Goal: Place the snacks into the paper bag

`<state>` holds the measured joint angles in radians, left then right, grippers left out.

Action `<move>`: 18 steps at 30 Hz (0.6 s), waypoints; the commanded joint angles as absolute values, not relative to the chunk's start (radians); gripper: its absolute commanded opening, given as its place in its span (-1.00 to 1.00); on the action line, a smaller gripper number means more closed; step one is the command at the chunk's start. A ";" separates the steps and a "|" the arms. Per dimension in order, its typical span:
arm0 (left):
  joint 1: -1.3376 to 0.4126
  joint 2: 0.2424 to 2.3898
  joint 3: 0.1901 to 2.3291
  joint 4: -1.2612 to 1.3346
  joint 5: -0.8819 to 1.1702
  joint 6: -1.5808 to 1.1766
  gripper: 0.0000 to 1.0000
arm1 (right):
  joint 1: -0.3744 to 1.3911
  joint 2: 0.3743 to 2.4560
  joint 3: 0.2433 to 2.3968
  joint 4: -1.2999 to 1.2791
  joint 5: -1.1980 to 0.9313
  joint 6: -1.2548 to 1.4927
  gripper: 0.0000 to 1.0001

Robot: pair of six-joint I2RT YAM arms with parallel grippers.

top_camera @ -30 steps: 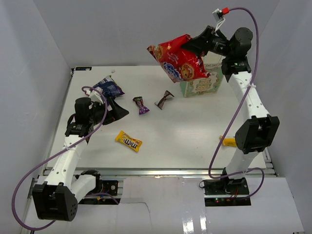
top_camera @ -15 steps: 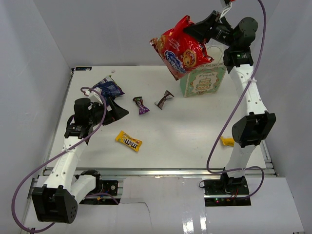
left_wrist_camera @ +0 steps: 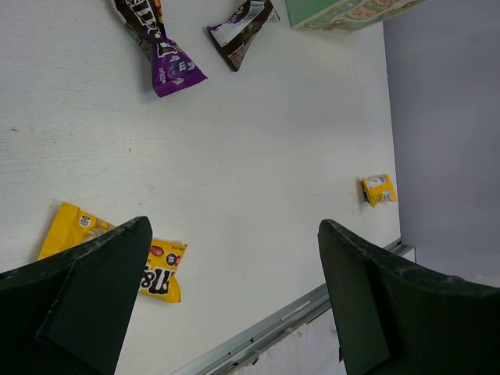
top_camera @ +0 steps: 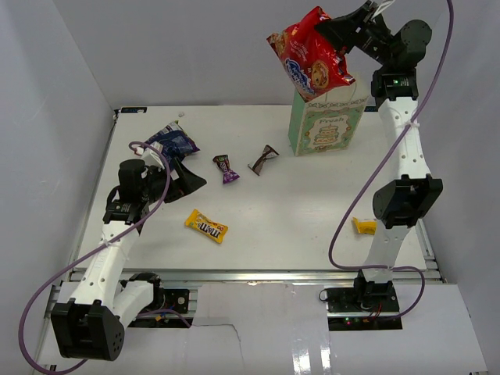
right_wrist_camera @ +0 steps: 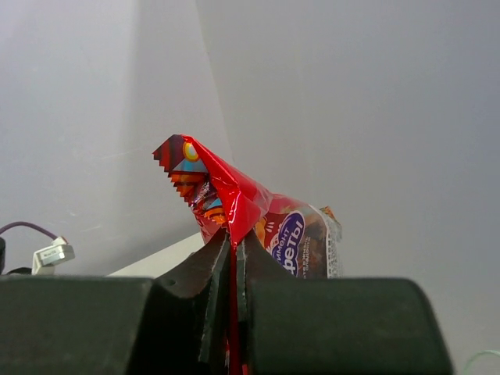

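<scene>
**Red bag held over the paper bag's mouth, five snacks left on the surface**

Nearest the front edge lies the yellow M&M's packet [top_camera: 206, 226], with the small yellow bar [top_camera: 362, 226] by the right edge. The left tool [left_wrist_camera: 234, 226] hangs spread wide and empty beside the dark-blue bag [top_camera: 173, 141] on the left side. Mid-surface sit the purple candy [top_camera: 226, 168] and the brown candy [top_camera: 264, 159]. Toward the far right corner stands the paper bag [top_camera: 324, 129]. Above its opening the right tool [right_wrist_camera: 233, 250] pinches the top seam of the red bag [top_camera: 312, 55], which hangs tilted. The red bag looks nearly as wide as the opening, so I would bring its lower end straight down, centre it, and release only once it is well inside, clear of the handles.
</scene>
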<state>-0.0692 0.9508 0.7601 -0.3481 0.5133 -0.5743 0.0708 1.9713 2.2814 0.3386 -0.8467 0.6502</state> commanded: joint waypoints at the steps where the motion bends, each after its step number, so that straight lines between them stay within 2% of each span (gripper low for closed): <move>1: -0.069 0.936 0.756 -0.350 0.525 -0.575 0.96 | 0.055 1.948 2.381 0.460 -0.753 0.620 -0.85; 18: -0.069 0.946 0.749 -0.348 0.528 -0.578 0.96 | -0.020 1.982 2.410 0.465 -0.698 0.566 -0.85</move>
<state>-0.0692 0.9520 0.7597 -0.3481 0.5133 -0.5770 -0.0013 2.0056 2.3230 0.3382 -0.7856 0.5896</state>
